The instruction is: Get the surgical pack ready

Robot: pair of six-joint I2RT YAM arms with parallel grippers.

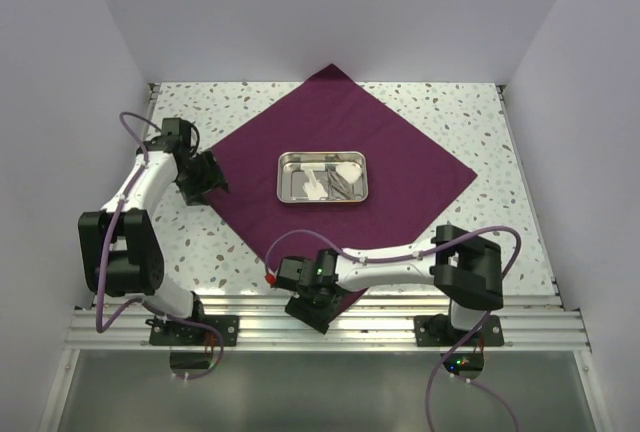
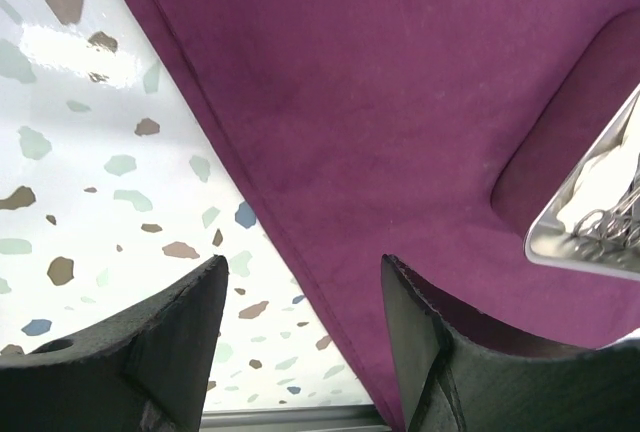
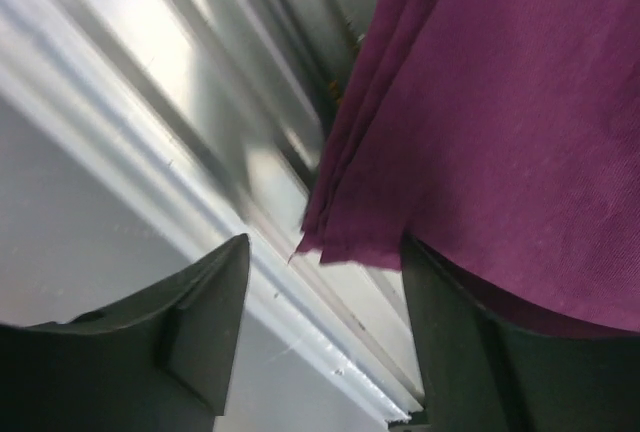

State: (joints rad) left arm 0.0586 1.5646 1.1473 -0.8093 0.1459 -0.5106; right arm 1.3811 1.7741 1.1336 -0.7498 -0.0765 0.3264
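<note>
Jaws of the right gripper [image 3: 322,249] stand apart around the near corner of the purple cloth [image 1: 420,172], where it reaches the aluminium rail [image 1: 520,324]. That arm stretches low along the front edge, wrist tipped down. Further in, the left gripper [image 2: 302,267], jaws also apart, hovers at the cloth's left corner, elbow bent outward. Mid-cloth on the counter [image 1: 470,112], the steel tray [image 1: 322,155] already holds gauze [image 1: 346,168] and instruments [image 1: 341,188]. Loading looks done; folding is not yet begun.

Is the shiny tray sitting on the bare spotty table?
No, the tray sits in the middle of the purple cloth, with cloth showing all around it.
</note>
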